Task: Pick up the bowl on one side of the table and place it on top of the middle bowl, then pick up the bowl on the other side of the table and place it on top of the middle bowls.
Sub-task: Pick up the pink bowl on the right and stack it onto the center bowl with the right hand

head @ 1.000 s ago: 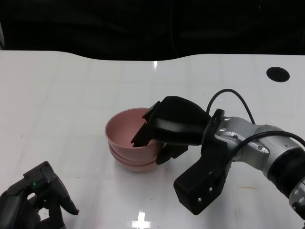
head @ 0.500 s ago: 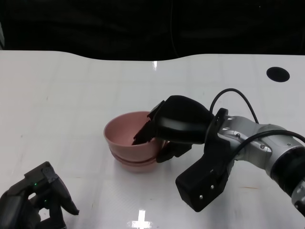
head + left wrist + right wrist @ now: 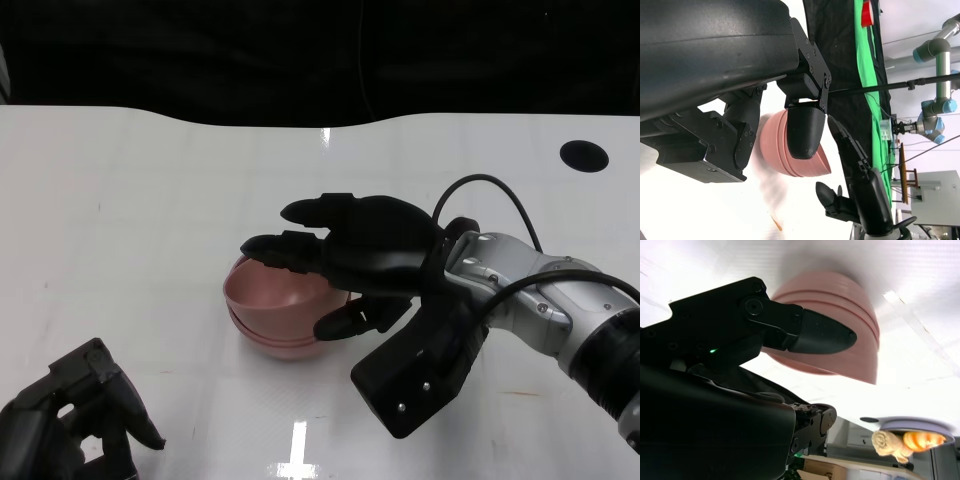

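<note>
1. Since half a second before, right hand (image 3: 345, 255) had let go of the top bowl's rim; its fingers (image 3: 300, 212), earlier hooked inside the bowl, had lifted and straightened out over the opening.
2. Right hand was spread, fingers apart, holding nothing. Upper fingers hovered above the stack; a lower finger (image 3: 345, 322) sat just beside the bowl wall at the stack's 4 o'clock side. Contact there could not be told.
3. Pink bowl stack (image 3: 275, 310) stood upright near table centre, nested, layered rims visible in the right wrist view (image 3: 850, 345) and left wrist view (image 3: 777, 150).
4. White table (image 3: 150, 200) carried the stack; a dark round hole (image 3: 583, 154) lay at the table's 2 o'clock corner, well apart from the bowls.
5. Left hand (image 3: 70, 420) rested low at 7 o'clock of the stack, well apart from it, fingers curled in with nothing in them.
6. Silver right forearm (image 3: 540, 300) entered from 4 o'clock, with a black cable (image 3: 480, 190) looping over it.
7. Left wrist view showed the right hand (image 3: 855, 180) beyond the stack, fingers extended.
</note>
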You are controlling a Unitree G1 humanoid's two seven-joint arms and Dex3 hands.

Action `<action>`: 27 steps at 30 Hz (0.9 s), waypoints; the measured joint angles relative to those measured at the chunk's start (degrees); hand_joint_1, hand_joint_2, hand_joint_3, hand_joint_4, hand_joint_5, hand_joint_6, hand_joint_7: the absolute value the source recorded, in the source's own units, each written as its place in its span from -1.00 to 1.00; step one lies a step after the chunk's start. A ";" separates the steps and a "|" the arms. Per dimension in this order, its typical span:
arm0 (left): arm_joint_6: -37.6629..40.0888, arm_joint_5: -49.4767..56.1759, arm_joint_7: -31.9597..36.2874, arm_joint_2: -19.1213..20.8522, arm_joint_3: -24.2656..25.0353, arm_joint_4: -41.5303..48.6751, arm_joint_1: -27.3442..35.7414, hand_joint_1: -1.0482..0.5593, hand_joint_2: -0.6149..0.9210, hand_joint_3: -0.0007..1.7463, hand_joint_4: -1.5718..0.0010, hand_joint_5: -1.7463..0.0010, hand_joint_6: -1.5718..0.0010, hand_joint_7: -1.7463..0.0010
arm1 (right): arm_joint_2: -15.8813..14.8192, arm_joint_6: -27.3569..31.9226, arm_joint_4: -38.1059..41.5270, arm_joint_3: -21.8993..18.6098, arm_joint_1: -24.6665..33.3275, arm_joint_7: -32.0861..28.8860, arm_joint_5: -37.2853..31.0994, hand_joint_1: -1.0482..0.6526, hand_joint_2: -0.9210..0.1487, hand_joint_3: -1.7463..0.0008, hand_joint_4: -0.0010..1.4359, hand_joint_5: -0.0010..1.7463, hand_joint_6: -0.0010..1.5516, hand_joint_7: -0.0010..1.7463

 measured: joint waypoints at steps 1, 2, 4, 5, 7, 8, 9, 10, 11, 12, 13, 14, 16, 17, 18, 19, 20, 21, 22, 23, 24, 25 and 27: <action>0.01 0.00 0.00 0.00 0.00 0.00 0.00 0.86 0.93 0.28 -0.22 -1.00 0.12 -1.00 | -0.03 0.13 -0.16 0.03 0.00 -0.24 -0.18 -1.00 -1.00 -0.14 -1.00 -1.00 -1.00 -1.00; 0.02 0.00 0.00 0.00 0.00 0.00 0.00 0.85 0.93 0.28 -0.22 -1.00 0.12 -1.00 | -0.11 0.19 -0.31 0.03 0.00 -0.51 -0.29 -1.00 -1.00 -0.15 -1.00 -1.00 -1.00 -1.00; 0.02 0.00 0.00 0.00 0.00 0.00 0.00 0.86 0.93 0.29 -0.21 -1.00 0.12 -1.00 | -0.32 0.39 -0.57 0.06 0.00 -0.65 -0.76 -1.00 -1.00 -0.15 -1.00 -1.00 -1.00 -1.00; 0.02 0.00 0.00 0.00 0.00 0.00 0.00 0.86 0.93 0.29 -0.22 -1.00 0.11 -1.00 | -0.43 0.47 -0.67 0.11 0.00 -0.65 -0.97 -1.00 -1.00 -0.16 -1.00 -1.00 -1.00 -1.00; 0.02 0.03 0.00 0.00 0.00 0.00 0.00 0.85 0.92 0.29 -0.22 -1.00 0.11 -1.00 | -0.63 0.55 -0.92 0.13 0.00 -0.65 -1.18 -1.00 -1.00 -0.16 -1.00 -1.00 -1.00 -1.00; 0.02 0.07 0.00 0.00 -0.01 0.00 0.00 0.85 0.92 0.29 -0.22 -1.00 0.11 -1.00 | -0.70 0.55 -1.05 0.13 0.00 -0.65 -1.24 -1.00 -1.00 -0.16 -1.00 -1.00 -1.00 -1.00; 0.01 0.09 0.00 0.00 -0.01 0.00 0.00 0.85 0.91 0.29 -0.22 -1.00 0.11 -1.00 | -0.76 0.56 -1.17 0.14 0.00 -0.65 -1.30 -1.00 -1.00 -0.16 -1.00 -1.00 -1.00 -1.00; 0.01 0.12 0.00 0.00 -0.01 0.00 0.00 0.85 0.91 0.29 -0.22 -1.00 0.11 -1.00 | -0.79 0.56 -1.21 0.14 0.00 -0.65 -1.31 -1.00 -1.00 -0.16 -1.00 -1.00 -1.00 -1.00; 0.01 0.13 0.00 0.00 -0.01 0.00 0.00 0.85 0.91 0.30 -0.22 -1.00 0.11 -1.00 | -0.80 0.55 -1.23 0.14 0.00 -0.65 -1.31 -1.00 -1.00 -0.16 -1.00 -1.00 -1.00 -1.00; 0.01 0.13 0.00 0.00 -0.01 0.00 0.00 0.85 0.91 0.30 -0.22 -1.00 0.11 -1.00 | -0.82 0.58 -1.26 0.15 0.00 -0.65 -1.35 -1.00 -1.00 -0.16 -1.00 -1.00 -1.00 -1.00; 0.02 0.12 0.00 0.00 -0.01 -0.01 0.00 0.84 0.91 0.30 -0.22 -1.00 0.11 -1.00 | -0.85 0.59 -1.30 0.15 0.00 -0.65 -1.42 -1.00 -1.00 -0.16 -1.00 -1.00 -1.00 -1.00; 0.02 0.11 0.00 0.00 -0.01 -0.01 0.00 0.84 0.91 0.30 -0.21 -1.00 0.11 -1.00 | -0.87 0.60 -1.33 0.15 0.00 -0.65 -1.46 -1.00 -1.00 -0.16 -1.00 -1.00 -1.00 -1.00; 0.03 0.11 0.01 0.00 -0.01 -0.01 0.00 0.85 0.91 0.31 -0.21 -1.00 0.11 -1.00 | -0.87 0.65 -1.35 0.15 0.01 -0.65 -1.53 -1.00 -1.00 -0.17 -1.00 -1.00 -1.00 -1.00; 0.04 0.11 0.01 0.00 -0.01 -0.01 0.00 0.85 0.91 0.32 -0.21 -1.00 0.11 -1.00 | -0.88 0.80 -1.41 0.15 0.02 -0.65 -1.73 -1.00 -1.00 -0.17 -1.00 -1.00 -1.00 -1.00; 0.04 0.12 0.01 0.00 -0.01 -0.01 0.00 0.85 0.91 0.32 -0.21 -1.00 0.11 -1.00 | -0.88 1.08 -1.49 0.16 0.08 -0.65 -1.91 -1.00 -1.00 -0.18 -1.00 -1.00 -1.00 -1.00; 0.04 0.12 0.01 0.00 -0.01 -0.01 0.00 0.85 0.91 0.32 -0.21 -1.00 0.11 -1.00 | -0.88 1.32 -1.51 0.17 0.23 -0.67 -2.03 -1.00 -1.00 -0.18 -1.00 -1.00 -1.00 -1.00; 0.07 0.12 0.01 0.00 -0.01 -0.02 0.00 0.85 0.90 0.32 -0.21 -1.00 0.12 -1.00 | -0.88 1.52 -1.51 0.24 0.47 -0.69 -2.15 -1.00 -1.00 -0.19 -1.00 -1.00 -1.00 -1.00; 0.14 0.12 0.01 0.00 -0.01 -0.02 0.00 0.85 0.90 0.32 -0.21 -1.00 0.12 -1.00 | -0.88 1.58 -1.51 0.36 0.75 -0.72 -2.26 -1.00 -1.00 -0.19 -1.00 -1.00 -1.00 -1.00; 0.23 0.12 0.02 0.00 -0.01 -0.02 0.00 0.85 0.90 0.32 -0.21 -1.00 0.12 -1.00 | -0.88 1.58 -1.51 0.53 1.01 -0.75 -2.33 -1.00 -1.00 -0.19 -1.00 -1.00 -1.00 -1.00; 0.32 0.11 0.02 0.00 -0.01 -0.03 0.00 0.85 0.91 0.32 -0.21 -1.00 0.12 -1.00 | -0.88 1.57 -1.50 0.75 1.27 -1.06 -2.41 -1.00 -1.00 -0.19 -1.00 -1.00 -1.00 -1.00; 0.40 0.11 0.02 0.00 -0.01 -0.04 0.00 0.85 0.91 0.32 -0.21 -1.00 0.12 -1.00 | -0.88 1.54 -1.47 0.93 1.53 -1.58 -2.49 -1.00 -1.00 -0.20 -1.00 -1.00 -1.00 -1.00; 0.43 0.11 0.01 0.00 -0.01 -0.04 0.00 0.86 0.92 0.32 -0.21 -1.00 0.12 -1.00 | -0.88 1.51 -1.44 1.13 1.81 -2.00 -2.61 -1.00 -1.00 -0.20 -1.00 -1.00 -1.00 -1.00; 0.43 0.11 0.01 0.00 -0.01 -0.04 0.01 0.86 0.92 0.32 -0.21 -1.00 0.12 -1.00 | -0.89 1.50 -1.35 1.82 2.42 -3.16 -3.21 -1.00 -1.00 -0.21 -1.00 -1.00 -1.00 -1.00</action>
